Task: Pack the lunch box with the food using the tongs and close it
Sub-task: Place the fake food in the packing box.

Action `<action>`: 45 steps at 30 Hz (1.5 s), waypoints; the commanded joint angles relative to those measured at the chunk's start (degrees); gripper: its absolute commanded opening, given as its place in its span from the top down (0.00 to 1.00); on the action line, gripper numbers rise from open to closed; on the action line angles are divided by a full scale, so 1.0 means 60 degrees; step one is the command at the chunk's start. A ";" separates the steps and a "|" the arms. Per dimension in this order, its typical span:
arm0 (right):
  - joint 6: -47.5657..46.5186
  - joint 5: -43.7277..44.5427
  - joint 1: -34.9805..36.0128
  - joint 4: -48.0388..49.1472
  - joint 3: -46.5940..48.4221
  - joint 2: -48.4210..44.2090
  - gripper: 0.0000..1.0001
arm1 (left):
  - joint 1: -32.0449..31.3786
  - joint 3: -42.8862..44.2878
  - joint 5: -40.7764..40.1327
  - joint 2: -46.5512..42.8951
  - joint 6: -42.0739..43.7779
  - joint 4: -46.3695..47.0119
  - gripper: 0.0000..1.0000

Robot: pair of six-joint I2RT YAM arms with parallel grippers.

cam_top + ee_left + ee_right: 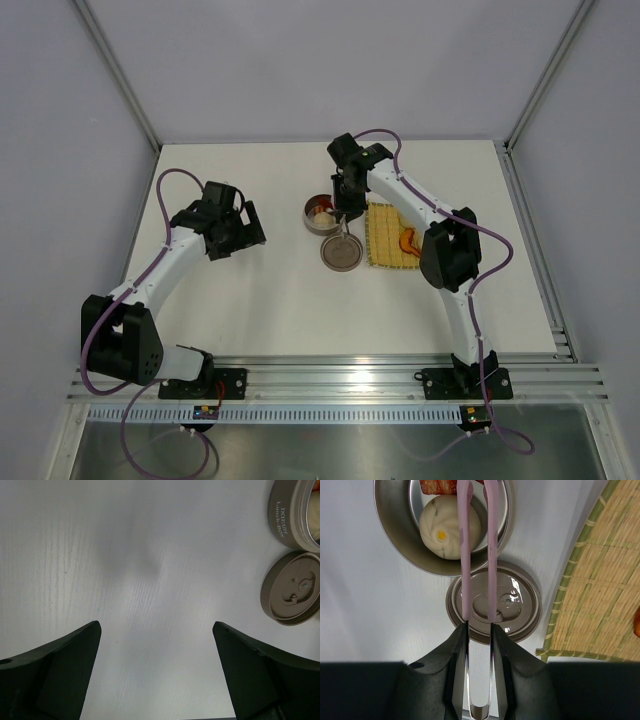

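Nearest your side of the white counter [260,310] lies one flat round brownish-grey lid [340,253], resting on the counter by itself. Just right of it sits one square yellow woven mat [385,235] carrying orange curved food [408,242]; from above you cannot count its pieces.

Your left fingers [250,228] are spread wide and grasp nothing. They hang over bare counter, well left of the lid.

Just beyond the lid stands one small round silver metal lunch box [320,213], uncovered. In it you can count one pale cream ball [449,526] with a yellow dot and, beyond that, one red-brown chunk [436,486]. The rest of its inside is cut off in the wrist view.

Your right fingers [348,203] are clenched on one pair of slim pale pinkish-tan tongs [465,555], pinching its two arms near the looped end. The arms run out over the lid and into the lunch box, ending by the chunk. The tips are out of the wrist view, so you cannot tell whether they pinch it.
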 commanded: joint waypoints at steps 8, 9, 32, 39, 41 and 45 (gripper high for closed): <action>-0.0228 0.0155 0.0068 -0.0254 0.0898 -0.0360 0.69 | 0.0066 0.0076 -0.0106 -0.0365 0.0127 0.0069 0.01; -0.0272 0.0140 0.0068 -0.0312 0.0986 -0.0271 0.69 | 0.0066 0.0105 -0.0107 -0.0365 0.0113 0.0069 0.01; -0.0346 -0.0300 0.0360 -0.0108 0.1090 0.0696 0.70 | 0.0096 0.0076 -0.0165 -0.0321 0.0112 0.0025 0.01; -0.0287 -0.0168 0.0375 -0.0123 0.1382 0.0521 0.70 | 0.0081 0.0062 -0.0194 -0.0365 0.0098 0.0011 0.01; -0.0272 -0.0139 0.0361 -0.0137 0.1426 0.0433 0.70 | 0.0081 0.0047 -0.0194 -0.0365 0.0112 -0.0004 0.01; -0.0243 0.0066 0.0390 -0.0152 0.1427 0.0068 0.70 | 0.0095 0.0047 -0.0194 -0.0365 0.0112 -0.0004 0.01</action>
